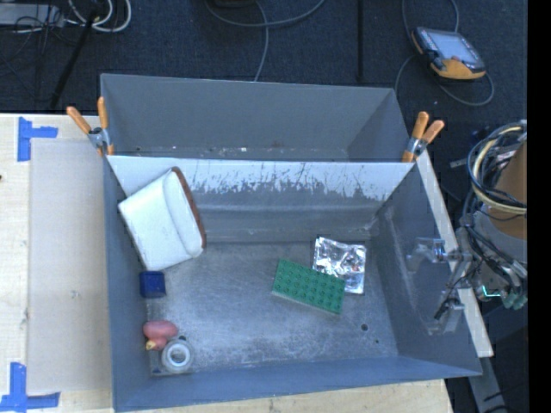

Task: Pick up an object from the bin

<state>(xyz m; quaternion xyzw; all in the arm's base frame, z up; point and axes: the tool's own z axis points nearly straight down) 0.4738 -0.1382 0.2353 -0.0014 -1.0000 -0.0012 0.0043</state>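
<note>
1. No text, label, brand, number or sign can be read on anything in the bin (pixel 258 136).
2. The crumpled foil wrapper (pixel 341 262) is too small and creased to tell whether it carries print.
</note>
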